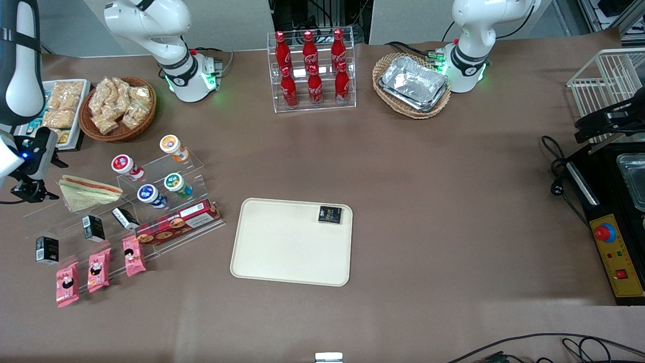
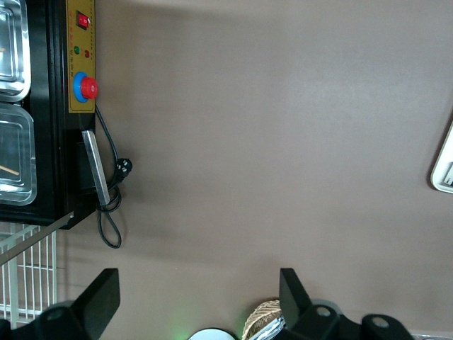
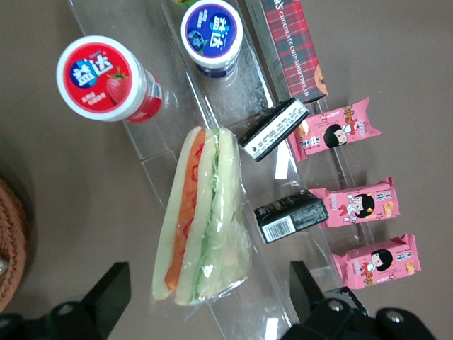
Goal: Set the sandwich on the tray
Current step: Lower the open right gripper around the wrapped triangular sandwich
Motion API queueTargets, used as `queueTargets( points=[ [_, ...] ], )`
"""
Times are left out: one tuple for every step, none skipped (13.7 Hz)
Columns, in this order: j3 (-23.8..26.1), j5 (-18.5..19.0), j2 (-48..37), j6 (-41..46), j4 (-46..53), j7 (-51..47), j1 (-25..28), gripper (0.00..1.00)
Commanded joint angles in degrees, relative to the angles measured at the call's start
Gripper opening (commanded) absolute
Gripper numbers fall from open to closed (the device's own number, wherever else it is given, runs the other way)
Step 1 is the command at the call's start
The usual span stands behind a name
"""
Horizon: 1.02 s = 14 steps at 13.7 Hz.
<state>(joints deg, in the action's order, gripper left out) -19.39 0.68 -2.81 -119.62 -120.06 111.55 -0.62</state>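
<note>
In the front view, the sandwich [image 1: 88, 192], a triangular wedge in clear wrap, lies on a clear acrylic stepped stand [image 1: 126, 201] toward the working arm's end of the brown desk [image 1: 428, 201]. The gripper [image 1: 27, 192] hangs just beside it, apart from the wrap. Round tubs [image 1: 127, 167] stand on the stand's upper steps, small black boxes [image 1: 93, 228] and a red plaid biscuit box [image 1: 177, 227] lower down, and pink snack packets [image 1: 95, 270] nearest the camera. The cream tray [image 1: 292, 242], flat with rounded corners and a raised rim, lies well apart, mid-desk, carrying one small dark packet [image 1: 330, 215] in a corner.

The left wrist view shows bare desk and a sliver of the tray's rim [image 2: 446, 166].

In the right wrist view, the gripper [image 3: 205, 301] hovers over the sandwich [image 3: 205, 219]; its jaws stand wide apart, one on either side of the broad end, touching nothing. Pale bread with orange-red and green stripes shows through glossy film. A black box [image 3: 291, 218] lies just beside the wedge, and a strawberry tub [image 3: 106, 81] stands near its tip.
</note>
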Motion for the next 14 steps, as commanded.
queueTargets(
  points=[
    [-1.17, -1.04, -1.06, -5.35, -3.08, 2.88, 0.00, 1.00],
    [-1.26, -1.12, -0.45, -6.14, -3.08, 2.97, 0.00, 1.00],
    [-1.43, -1.12, 0.08, -6.41, -3.08, 3.06, -0.09, 1.00],
    [-1.96, -1.12, 0.26, -6.94, -3.08, 3.15, 0.00, 1.00],
    [-2.05, -1.12, 0.26, -7.03, -3.16, 3.15, 0.09, 1.00],
    [-2.05, -1.12, 0.26, -7.03, -3.60, 3.15, 0.09, 1.00],
    [-2.14, -1.12, 0.26, -7.12, -4.04, 3.23, 0.00, 1.00],
    [-2.31, -1.12, 0.35, -7.55, -4.13, 3.76, 0.00, 1.00],
    [-2.31, -1.12, 0.61, -8.51, -4.22, 4.20, 0.00, 1.00],
    [-2.40, -1.12, 1.14, -9.31, -4.39, 4.29, -0.09, 1.00],
    [-2.49, -1.12, 1.40, -10.79, -5.18, 4.29, -0.09, 1.00],
    [-3.45, -1.12, 1.40, -12.37, -6.05, 4.72, 0.00, 1.00],
    [-3.63, -1.82, 1.58, -13.17, -6.59, 5.08, 0.00, 1.00],
    [-3.63, -2.52, 2.28, -13.79, -6.59, 5.43, 0.00, 1.00]
  ],
)
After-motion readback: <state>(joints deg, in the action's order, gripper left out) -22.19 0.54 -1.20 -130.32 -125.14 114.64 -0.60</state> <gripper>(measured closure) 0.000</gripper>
